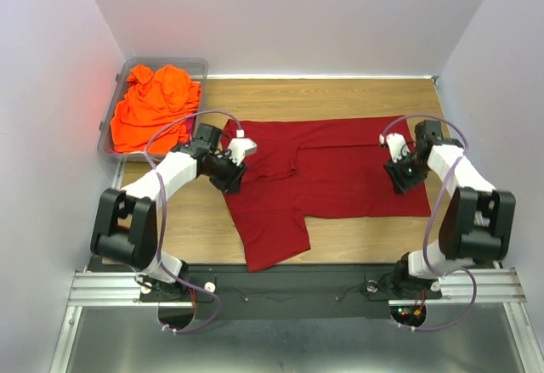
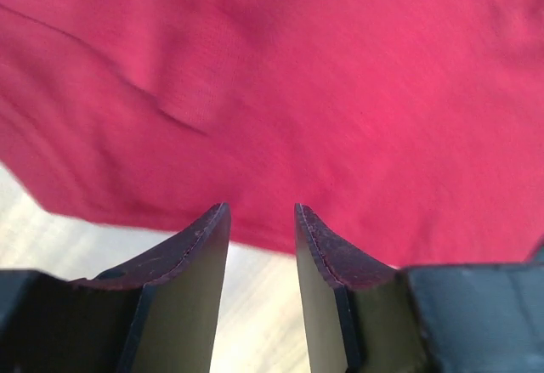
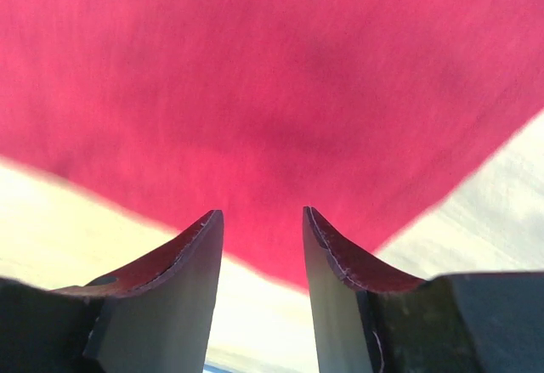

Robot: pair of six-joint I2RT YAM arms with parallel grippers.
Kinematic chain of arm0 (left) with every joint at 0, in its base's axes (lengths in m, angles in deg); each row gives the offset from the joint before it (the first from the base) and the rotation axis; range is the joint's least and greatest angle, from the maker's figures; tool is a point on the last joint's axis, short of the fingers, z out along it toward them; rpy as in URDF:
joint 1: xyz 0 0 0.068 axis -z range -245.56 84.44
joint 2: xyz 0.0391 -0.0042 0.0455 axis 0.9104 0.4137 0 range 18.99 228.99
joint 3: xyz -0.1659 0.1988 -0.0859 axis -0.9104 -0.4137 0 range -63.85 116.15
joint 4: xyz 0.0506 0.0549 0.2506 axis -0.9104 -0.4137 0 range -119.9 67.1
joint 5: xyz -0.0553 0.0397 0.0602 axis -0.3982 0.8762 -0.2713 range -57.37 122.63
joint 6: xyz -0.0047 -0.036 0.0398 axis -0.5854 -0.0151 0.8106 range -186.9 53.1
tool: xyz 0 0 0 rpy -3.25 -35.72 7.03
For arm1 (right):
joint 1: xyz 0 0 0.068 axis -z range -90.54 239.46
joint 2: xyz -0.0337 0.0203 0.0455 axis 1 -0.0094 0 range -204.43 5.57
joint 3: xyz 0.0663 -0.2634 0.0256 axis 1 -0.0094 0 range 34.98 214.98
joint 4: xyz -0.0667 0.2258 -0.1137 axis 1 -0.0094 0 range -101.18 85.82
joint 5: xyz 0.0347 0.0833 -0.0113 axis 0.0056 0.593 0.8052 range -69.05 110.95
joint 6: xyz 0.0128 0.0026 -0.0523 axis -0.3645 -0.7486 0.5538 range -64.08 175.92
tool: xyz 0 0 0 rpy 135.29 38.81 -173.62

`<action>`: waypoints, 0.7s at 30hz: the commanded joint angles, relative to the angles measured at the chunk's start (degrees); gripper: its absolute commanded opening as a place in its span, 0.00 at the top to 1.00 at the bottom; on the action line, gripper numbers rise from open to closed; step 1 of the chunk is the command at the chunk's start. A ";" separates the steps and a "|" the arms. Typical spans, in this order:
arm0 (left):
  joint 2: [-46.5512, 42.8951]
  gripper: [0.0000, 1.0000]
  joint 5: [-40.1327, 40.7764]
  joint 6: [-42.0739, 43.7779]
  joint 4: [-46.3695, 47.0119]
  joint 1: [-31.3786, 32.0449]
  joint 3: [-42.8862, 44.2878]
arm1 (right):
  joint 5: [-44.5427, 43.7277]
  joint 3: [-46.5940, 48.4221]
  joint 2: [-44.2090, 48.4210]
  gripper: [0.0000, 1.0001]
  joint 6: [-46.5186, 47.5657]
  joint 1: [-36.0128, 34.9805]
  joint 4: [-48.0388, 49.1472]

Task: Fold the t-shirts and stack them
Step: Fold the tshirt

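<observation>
A dark crimson t-shirt (image 1: 340, 169) lies spread on the wooden table, part of it folded over, one sleeve hanging toward the near edge. My left gripper (image 1: 234, 173) is open at the shirt's left edge; in the left wrist view the red cloth (image 2: 297, 93) lies just past the open fingertips (image 2: 217, 220) with nothing between them. My right gripper (image 1: 399, 169) is open over the shirt's right part; the right wrist view shows red cloth (image 3: 272, 93) ahead of the empty fingers (image 3: 208, 224). A crumpled orange t-shirt (image 1: 155, 105) lies in the bin. No magenta fabric shows.
A clear grey plastic bin (image 1: 191, 65) stands at the back left of the wooden table (image 1: 340, 93). White walls close in at the left, back and right. A metal rail (image 1: 102, 288) runs along the near edge with the arm bases.
</observation>
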 commanded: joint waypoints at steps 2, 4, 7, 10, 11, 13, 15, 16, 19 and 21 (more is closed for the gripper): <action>-11.42 0.52 1.46 5.97 -4.45 3.29 -1.26 | -6.85 -8.71 12.31 0.52 12.63 0.21 -1.33; -11.61 0.50 2.43 6.49 -6.73 4.51 0.23 | -7.56 -10.11 14.94 0.52 14.65 0.21 -1.25; -10.73 0.49 2.52 8.16 -9.98 5.05 1.21 | -9.31 -11.35 16.10 0.52 17.98 0.21 -1.34; -10.73 0.47 3.40 9.83 -11.83 5.40 0.77 | -11.87 -14.68 17.50 0.52 23.08 0.39 -0.90; -10.82 0.47 3.75 10.53 -12.01 5.48 0.77 | -12.13 -16.00 17.94 0.52 24.23 0.56 -0.63; -10.90 0.46 3.75 10.98 -12.97 5.48 0.86 | -12.75 -16.89 17.86 0.52 26.43 0.56 0.24; -10.82 0.46 3.41 11.24 -13.59 5.49 1.21 | -13.18 -16.72 16.37 0.50 27.40 0.65 0.60; -10.82 0.45 3.23 11.42 -13.85 5.49 1.38 | -13.27 -16.45 15.75 0.48 27.58 0.65 0.60; -10.90 0.45 2.18 11.95 -14.64 5.40 1.73 | -13.45 -14.96 14.26 0.42 28.80 0.74 0.42; -10.90 0.44 1.30 12.12 -14.82 5.48 1.73 | -13.45 -14.34 13.73 0.41 29.51 0.74 0.16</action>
